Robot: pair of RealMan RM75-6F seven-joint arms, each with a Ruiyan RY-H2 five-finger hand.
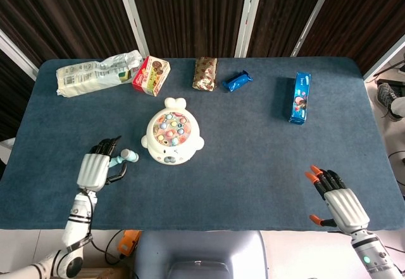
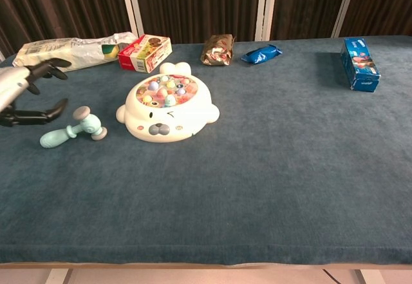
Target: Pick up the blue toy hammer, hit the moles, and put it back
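Near table's (image 1: 266, 165) left edge, blue toy hammer (image 2: 72, 129) lies flat, just left of mole game (image 1: 171, 139). Left hand (image 1: 93, 167) above it, fingers spread, empty. Right hand (image 1: 342, 204) at front-right corner, fingers apart. Snack packs (image 1: 152, 74) along far edge.

The mole game (image 1: 171, 134) sits on the desk (image 1: 253, 165), left of centre. The toy hammer (image 2: 72, 129) lies flat on the desk just left of the game, head toward it. The left hand (image 1: 93, 168) is above the handle end, not touching it. Along the far edge, left to right: a long bag (image 1: 95, 71), a box (image 1: 150, 75), a packet (image 1: 205, 73), a small wrapper (image 1: 237, 80) and a carton (image 1: 300, 97). The right hand (image 1: 342, 203) is at the near right corner.
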